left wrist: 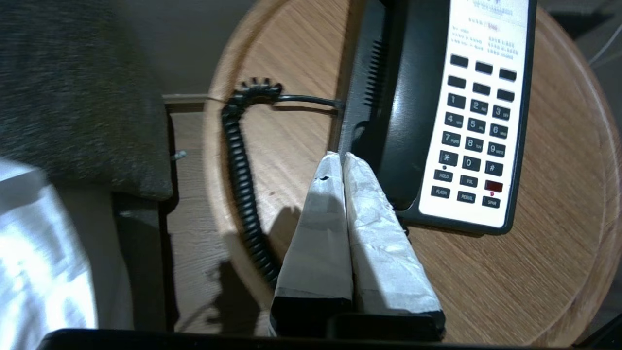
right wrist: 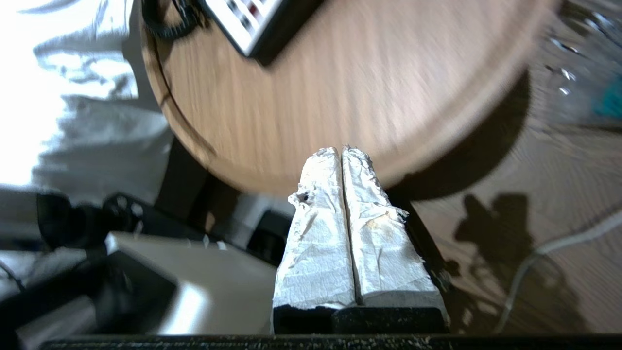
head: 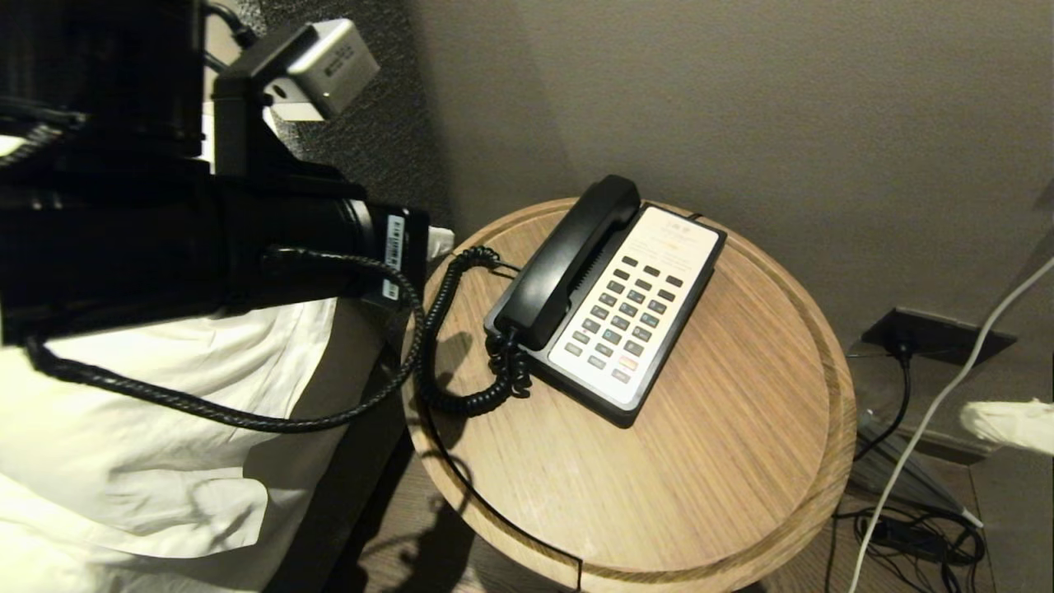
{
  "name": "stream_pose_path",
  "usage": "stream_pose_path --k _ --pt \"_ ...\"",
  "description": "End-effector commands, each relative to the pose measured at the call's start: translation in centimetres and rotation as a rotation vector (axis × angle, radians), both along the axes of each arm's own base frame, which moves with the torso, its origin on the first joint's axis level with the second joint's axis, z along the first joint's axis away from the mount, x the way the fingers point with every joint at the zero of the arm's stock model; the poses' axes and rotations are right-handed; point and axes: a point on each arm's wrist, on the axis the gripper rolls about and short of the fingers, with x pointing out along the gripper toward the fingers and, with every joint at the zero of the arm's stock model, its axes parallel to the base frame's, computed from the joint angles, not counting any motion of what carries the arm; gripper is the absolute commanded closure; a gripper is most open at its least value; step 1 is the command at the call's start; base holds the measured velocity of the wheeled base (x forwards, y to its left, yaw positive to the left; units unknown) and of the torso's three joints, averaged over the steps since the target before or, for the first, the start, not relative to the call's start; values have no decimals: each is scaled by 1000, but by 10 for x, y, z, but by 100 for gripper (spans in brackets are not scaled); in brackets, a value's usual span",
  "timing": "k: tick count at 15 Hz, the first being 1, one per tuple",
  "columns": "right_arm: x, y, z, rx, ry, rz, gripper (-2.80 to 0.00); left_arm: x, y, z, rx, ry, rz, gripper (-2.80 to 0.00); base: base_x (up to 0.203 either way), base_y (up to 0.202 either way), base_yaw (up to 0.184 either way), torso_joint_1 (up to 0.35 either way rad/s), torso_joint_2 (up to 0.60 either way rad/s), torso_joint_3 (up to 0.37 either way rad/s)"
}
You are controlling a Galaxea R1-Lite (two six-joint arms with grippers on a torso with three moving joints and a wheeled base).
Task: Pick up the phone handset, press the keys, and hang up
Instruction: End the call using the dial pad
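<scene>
The left gripper (left wrist: pixel 343 156) has its fingers pressed together, empty, tips well short of the handset (left wrist: pixel 408 112), which lies in its cradle on the bench (left wrist: pixel 534 272). The keys (left wrist: pixel 474 129) sit beyond it. Closed fingers cannot grasp; pushing on may shove the phone or snag the cord (left wrist: pixel 240 170). The right gripper (right wrist: pixel 341 151), also closed, hangs off the bench edge.

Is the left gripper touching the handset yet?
No. In the head view the shut left gripper is well short of the handset, with a clear gap.

right gripper (right wrist: pixel 341 151): fingers pressed together, empty
table (right wrist: pixel 340 97): round, wooden, its edge just beyond the fingertips
phone (right wrist: pixel 257 22): well beyond the fingertips, keys (right wrist: pixel 243 9) showing
</scene>
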Motion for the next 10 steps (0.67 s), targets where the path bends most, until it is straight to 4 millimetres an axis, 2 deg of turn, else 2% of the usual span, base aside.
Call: stream_pose_path --k 1,3,5,10 --pt "38 48 -13 -70 64 11 0 -21 32 16 -62 -56 47 0 0 0 0 0 0 0" --pt "58 77 -20 -69 64 30 0 -29 46 23 -99 -81 72 0 0 0 0 0 0 0" --pt "70 97 -23 -70 66 43 0 -39 56 33 -182 -83 75 0 0 0 0 0 0 0" --pt "85 120 -36 -102 87 55 0 -54 71 40 -247 -93 85 0 0 0 0 0 0 0"
